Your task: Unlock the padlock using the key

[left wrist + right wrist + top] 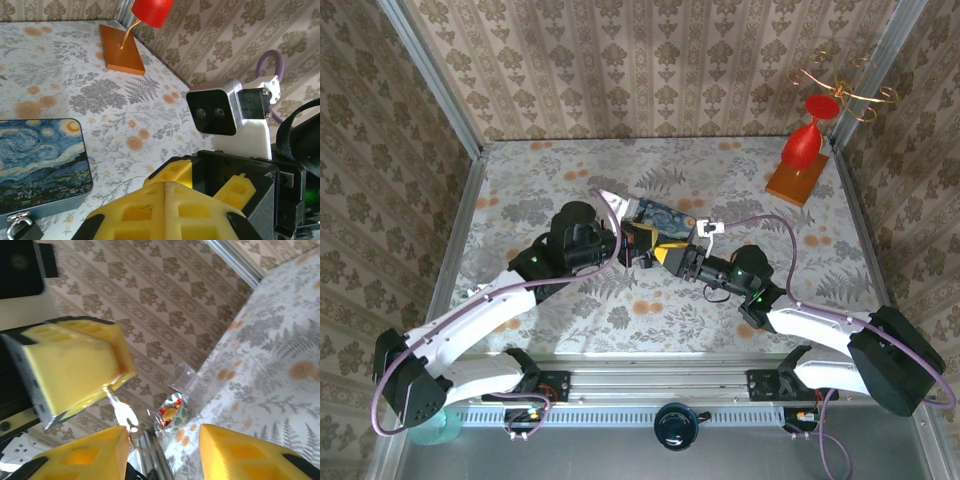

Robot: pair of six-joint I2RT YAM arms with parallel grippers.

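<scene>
Yellow-padded fingers are facing each other over the middle of the worktop [520,170] as I am watching from above. The left gripper [642,240] and the right gripper [667,256] are pointing tip to tip, just at the near side of the blue swirl-painted tin [670,216]. A red goblet [802,145] is hanging upside down above a wooden base [796,182] in the far right corner.

Through the left wrist camera I am seeing the left pads pressed together, with the right fingers spread apart just beyond them. The padlock [22,227] is hanging from the clasp on the tin's side wall, its silvery loop toward the tin.

Through the right wrist camera the right gripper is standing wide. The left one is pinching a thin silvery key [119,410] at its tip.
</scene>
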